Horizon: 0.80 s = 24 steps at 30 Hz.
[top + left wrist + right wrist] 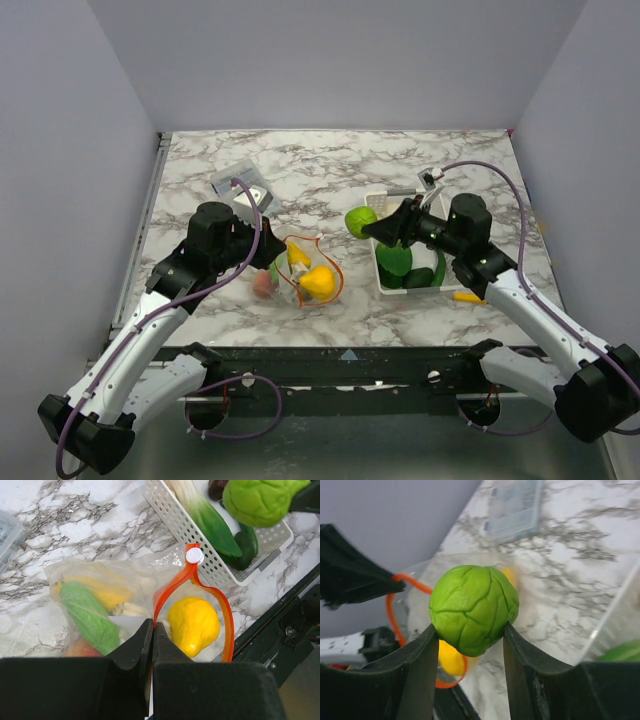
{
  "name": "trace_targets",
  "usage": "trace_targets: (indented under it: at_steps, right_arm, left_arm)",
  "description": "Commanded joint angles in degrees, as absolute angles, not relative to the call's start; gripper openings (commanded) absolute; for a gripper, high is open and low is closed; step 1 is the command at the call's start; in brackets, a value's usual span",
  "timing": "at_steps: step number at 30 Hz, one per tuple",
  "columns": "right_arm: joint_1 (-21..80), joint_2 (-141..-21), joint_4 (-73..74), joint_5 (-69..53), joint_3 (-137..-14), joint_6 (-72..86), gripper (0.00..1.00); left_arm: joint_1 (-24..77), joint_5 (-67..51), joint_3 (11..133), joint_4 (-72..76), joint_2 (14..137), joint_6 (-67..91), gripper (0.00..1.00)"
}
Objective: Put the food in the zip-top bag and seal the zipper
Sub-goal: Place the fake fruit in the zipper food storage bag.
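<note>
The zip-top bag (300, 275) lies open at table centre, its orange-red zipper (172, 587) forming a loop with a white slider (194, 555). Inside are a yellow lemon-like piece (193, 625), a green vegetable (87, 616), another yellow piece and a red-orange fruit (265, 285). My left gripper (153, 625) is shut on the zipper edge and holds the mouth open. My right gripper (468, 630) is shut on a round green leafy vegetable (473, 609), which also shows in the top view (360, 221), held in the air between the basket and the bag.
A white basket (385, 287) right of the bag holds cucumber (419, 278) and other green foods. A thin yellow stick (466, 296) lies by its front right corner. A flat grey-clear packet (243, 184) lies at the back left. The table's dark front rail runs close in front of the bag.
</note>
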<state>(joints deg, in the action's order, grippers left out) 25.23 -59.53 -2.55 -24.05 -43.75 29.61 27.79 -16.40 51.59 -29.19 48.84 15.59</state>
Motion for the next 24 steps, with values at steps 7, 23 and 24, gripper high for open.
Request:
trace_targets:
  at_steps: [7,23,24]
  right_arm:
    - [36.75,-62.43,-17.79,-44.32,-43.29,38.34,0.0]
    - [53.39,-79.93,-2.16,-7.38,-58.18,36.24,0.55]
    - [53.9,-80.34,-1.75,-7.11,-58.78,36.01,0.63]
  left_arm:
    - [27.31,-17.5,51.24,-28.01,49.22,14.59,0.0]
    - [27.07,-17.26,50.98,-27.99,47.65,14.5,0.0]
    - [27.04,-17.19,50.98,-28.02,47.51,14.5,0.0]
